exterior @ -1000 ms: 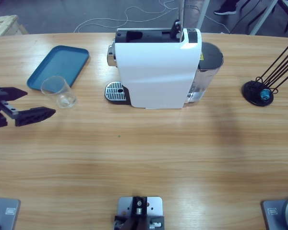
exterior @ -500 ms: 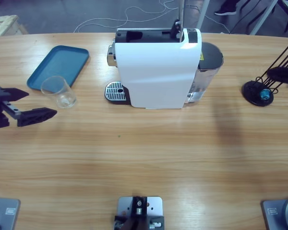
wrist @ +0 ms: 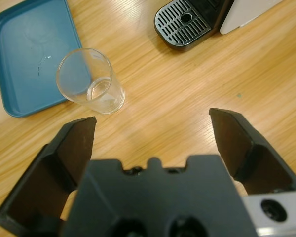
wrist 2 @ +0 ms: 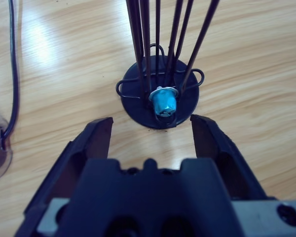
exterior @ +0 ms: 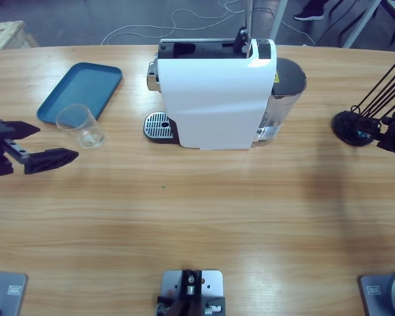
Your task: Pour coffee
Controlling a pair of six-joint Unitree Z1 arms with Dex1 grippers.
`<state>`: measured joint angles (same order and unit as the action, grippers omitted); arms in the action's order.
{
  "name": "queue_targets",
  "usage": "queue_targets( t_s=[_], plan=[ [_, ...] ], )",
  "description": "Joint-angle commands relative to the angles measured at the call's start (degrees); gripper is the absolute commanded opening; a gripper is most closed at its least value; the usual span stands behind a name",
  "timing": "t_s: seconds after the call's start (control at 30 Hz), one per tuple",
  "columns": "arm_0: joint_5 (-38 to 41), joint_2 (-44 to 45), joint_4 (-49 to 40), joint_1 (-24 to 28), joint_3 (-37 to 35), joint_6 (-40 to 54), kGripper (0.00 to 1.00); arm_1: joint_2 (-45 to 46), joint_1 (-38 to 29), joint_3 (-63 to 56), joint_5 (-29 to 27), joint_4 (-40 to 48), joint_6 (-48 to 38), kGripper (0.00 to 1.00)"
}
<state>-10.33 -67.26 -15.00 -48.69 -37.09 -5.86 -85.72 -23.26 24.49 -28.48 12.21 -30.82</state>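
A small clear glass tumbler [exterior: 80, 126] [wrist: 91, 81] stands on the wood just off the blue tray's corner, showing only clear glass. The coffee is out of view. My left gripper [exterior: 56, 141] [wrist: 153, 123] hovers open a short way in front of the tumbler, with nothing between its jaws. The white coffee machine [exterior: 214, 99] stands at the table's middle back, its perforated drip tray [exterior: 158, 125] [wrist: 185, 22] bare. At the right edge my right gripper [exterior: 384, 131] [wrist 2: 152, 126] is open, facing a black wire capsule holder [exterior: 353, 125] [wrist 2: 160, 94] that holds a blue capsule [wrist 2: 164, 102].
A blue tray [exterior: 79, 89] [wrist: 29, 54] lies at the back left beside the tumbler. The machine's dark water tank [exterior: 286, 92] sits on its right side. A black cable [wrist 2: 12, 64] runs over the wood left of the capsule holder.
My right gripper has come in at the right edge and dropped beside the capsule holder. The left gripper and the tumbler have barely moved.
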Motion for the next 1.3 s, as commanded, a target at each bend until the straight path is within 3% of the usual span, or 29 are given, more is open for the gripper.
queue_targets(
  t_s=[0.03, 0.47, 0.63, 0.77, 0.9, 0.97, 1.1, 1.17, 1.3],
  plan=[
    [0.3, -1.6, 0.4, 0.4, 0.4, 0.9, 0.991, -7.2, 3.0, -1.4, -2.4, 3.7, 0.1, 0.655],
    [0.3, -2.0, 0.5, 0.4, 0.3, 0.9, 0.991, -13.4, 6.6, -1.5, -0.4, 10.4, 3.9, 0.655],
    [0.3, -2.3, 0.4, 0.4, 0.2, 1.0, 0.991, -15.2, 6.6, -1.7, -0.2, 12.4, 4.7, 0.558],
    [0.3, -2.5, 0.4, 0.4, 0.2, 1.0, 0.991, -16.2, 6.6, -2.2, -0.2, 13.8, 4.8, 0.541],
    [0.3, -2.5, 0.4, 0.4, 0.2, 1.0, 0.991, -16.2, 6.6, -4.0, -0.6, 16.8, 4.8, 0.318],
    [0.3, -2.5, 0.4, 0.4, 0.2, 1.0, 0.991, -16.3, 6.6, -4.8, -0.8, 18.3, 4.9, 0.290],
    [0.3, -2.5, 0.4, 0.4, 0.2, 1.0, 0.991, -16.6, 6.6, -5.6, -0.7, 20.7, 5.5, 0.047],
    [0.3, -2.5, 0.4, 0.4, 0.2, 1.0, 0.991, -16.8, 6.6, -5.7, -0.6, 21.0, 5.9, 0.000],
    [0.3, -2.5, 0.4, 0.4, 0.2, 1.0, 0.991, -16.8, 6.6, -6.6, -0.7, 22.4, 7.1, 0.000]
  ],
)
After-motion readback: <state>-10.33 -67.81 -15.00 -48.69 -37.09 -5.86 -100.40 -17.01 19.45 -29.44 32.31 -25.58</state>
